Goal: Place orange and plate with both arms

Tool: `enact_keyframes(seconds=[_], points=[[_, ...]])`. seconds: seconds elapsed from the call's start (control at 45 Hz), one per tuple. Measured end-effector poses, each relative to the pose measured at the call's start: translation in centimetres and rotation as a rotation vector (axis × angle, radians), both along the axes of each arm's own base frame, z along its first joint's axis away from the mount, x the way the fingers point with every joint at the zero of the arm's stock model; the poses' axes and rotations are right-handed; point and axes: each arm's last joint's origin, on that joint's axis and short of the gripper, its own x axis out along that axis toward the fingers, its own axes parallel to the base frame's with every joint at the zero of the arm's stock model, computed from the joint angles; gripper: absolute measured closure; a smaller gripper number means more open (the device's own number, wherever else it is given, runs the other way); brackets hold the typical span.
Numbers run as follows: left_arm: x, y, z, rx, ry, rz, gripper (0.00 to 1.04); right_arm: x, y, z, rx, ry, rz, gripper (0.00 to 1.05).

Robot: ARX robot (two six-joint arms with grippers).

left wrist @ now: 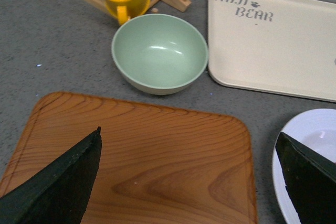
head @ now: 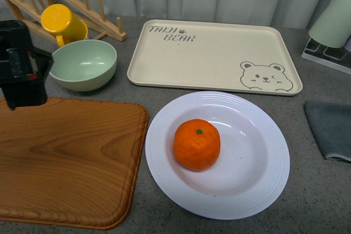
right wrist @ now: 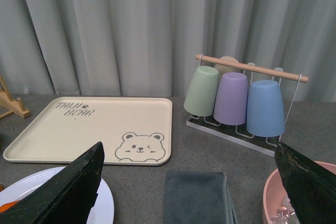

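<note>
Grey speckled counter, pale curtain behind: the orange (head: 197,144) sits in the plate (head: 267,183), and both grippers are empty.

Stem dot up, the orange rests inside the plate's bowl, shifted toward its 9 o'clock side. The left gripper (left wrist: 188,132) hangs over the wooden board (head: 71,157) with its fingers spread wide, at about 10 o'clock from the orange. The plate's rim just enters its wrist view. The right gripper (right wrist: 188,145), out of the front view, is also spread wide and holds nothing. Its wrist view looks toward the tray (right wrist: 89,129) and catches part of the plate and a bit of the orange. Being round, the orange has no long axis to line up with. The left arm looks nearer the fruit, leaving the plate's 3 o'clock rim to the right arm.
</note>
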Motion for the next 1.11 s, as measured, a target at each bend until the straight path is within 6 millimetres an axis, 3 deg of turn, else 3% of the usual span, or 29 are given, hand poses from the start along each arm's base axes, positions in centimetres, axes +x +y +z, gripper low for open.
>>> enact_keyframes(seconds=[0.111,0.156,0.244,0.356,0.489,0.6,0.867,1.111], points=[[-0.1,0.3,-0.3,0.016,-0.003,0.012,0.07,0.0,0.0,0.0,0.000,0.000,0.000,0.09],[-0.2,0.4,-0.8,0.038,-0.089,0.018,0.14,0.0,0.0,0.0,0.000,0.000,0.000,0.09],[-1.5,1.4,-1.4,0.061,-0.268,0.005,0.30,0.0,0.0,0.0,0.000,0.000,0.000,0.09],[-2.5,2.4,0.7,0.064,-0.409,0.013,0.50,0.0,0.0,0.0,0.000,0.001,0.000,0.09],[-3.9,3.3,1.2,0.074,-0.426,0.015,0.71,0.0,0.0,0.0,0.000,0.000,0.001,0.09],[-5.3,4.1,1.1,0.080,-0.417,0.017,1.00,0.0,0.0,0.0,0.000,0.000,0.000,0.09],[-7.2,5.8,1.5,0.086,-0.431,0.022,1.01,0.0,0.0,0.0,0.000,0.000,0.000,0.09],[-8.3,5.8,2.1,0.085,-0.449,0.018,1.01,0.0,0.0,0.0,0.000,0.000,0.000,0.09]])
